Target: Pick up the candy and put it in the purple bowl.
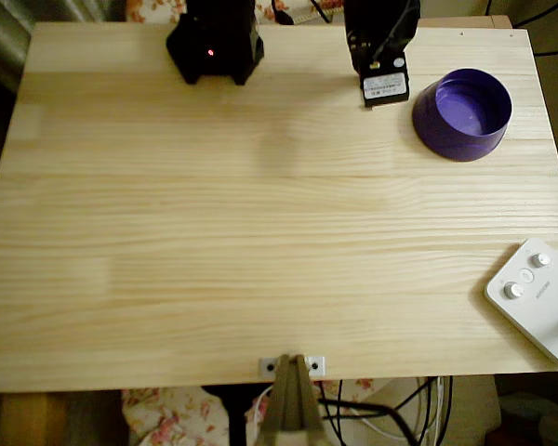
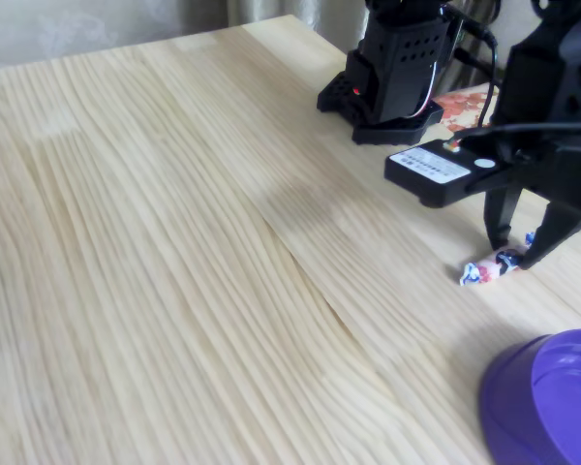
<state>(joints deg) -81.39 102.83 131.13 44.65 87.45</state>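
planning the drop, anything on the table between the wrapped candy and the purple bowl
Nothing visible: in the fixed view, bare wood lies between the small whitish wrapped candy, under the black two-finger gripper, and the round purple plastic bowl.

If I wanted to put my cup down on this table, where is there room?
Most of the wooden table is bare: the whole middle and left side. It is crowded along the far edge, where the robot's hand stands over the candy beside the purple bowl, and at the near right corner by the white device.
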